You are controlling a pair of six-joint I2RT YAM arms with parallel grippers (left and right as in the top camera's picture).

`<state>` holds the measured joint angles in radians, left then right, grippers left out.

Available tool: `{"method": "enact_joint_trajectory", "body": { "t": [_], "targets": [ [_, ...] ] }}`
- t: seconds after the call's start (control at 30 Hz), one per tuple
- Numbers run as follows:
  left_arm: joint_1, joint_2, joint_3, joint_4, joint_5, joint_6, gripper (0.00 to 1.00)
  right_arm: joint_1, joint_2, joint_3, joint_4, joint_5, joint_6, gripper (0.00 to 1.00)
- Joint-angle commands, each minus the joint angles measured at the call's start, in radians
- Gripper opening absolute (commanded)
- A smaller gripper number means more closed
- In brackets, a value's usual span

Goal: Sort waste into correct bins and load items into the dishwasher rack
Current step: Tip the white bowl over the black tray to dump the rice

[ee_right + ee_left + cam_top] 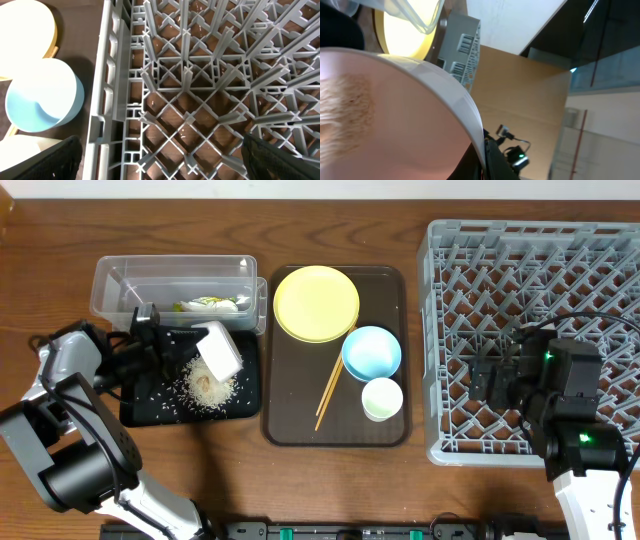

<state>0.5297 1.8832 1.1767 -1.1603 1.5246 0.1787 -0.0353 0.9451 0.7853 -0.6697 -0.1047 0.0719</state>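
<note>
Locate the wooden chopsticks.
Overhead view: the chopsticks lie on the brown tray at centre, just left of the light blue bowl and below the yellow plate.

Wooden table [330, 480]: tub [110, 280], trays [247, 406] [290, 390], rack [433, 340]

You have a wooden table [330, 480] under everything, reddish brown with the grain running left to right. Near its middle lies a dark brown serving tray [388, 292], rectangular with rounded corners and a low raised rim; your right wrist camera catches a corner of it [75, 25]. Along the table's near edge runs a black strip [300, 532] with small green parts. Your left wrist camera looks upward at a pale wooden panel [520, 85] and a white wall [510, 20].
</note>
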Motion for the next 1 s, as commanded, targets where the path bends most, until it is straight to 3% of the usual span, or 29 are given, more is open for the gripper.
{"method": "enact_joint_trajectory", "body": {
  "t": [0.0,0.37,0.7,0.97],
  "targets": [
    [0.015,0.004,-0.006,-0.014,0.048,-0.051,0.06,0.016,-0.004,0.019,0.000,-0.003,0.009,0.99],
    [0.031,0.004,-0.006,0.001,0.048,-0.051,0.06,0.016,-0.004,0.019,0.000,-0.003,0.009,0.99],
    [0.031,0.004,-0.006,0.031,0.048,0.141,0.06,0.016,-0.004,0.019,0.000,0.000,0.009,0.99],
    [0.031,0.004,-0.006,0.091,0.047,0.151,0.06,0.016,-0.004,0.019,-0.001,0.000,0.009,0.99]
  ]
}}
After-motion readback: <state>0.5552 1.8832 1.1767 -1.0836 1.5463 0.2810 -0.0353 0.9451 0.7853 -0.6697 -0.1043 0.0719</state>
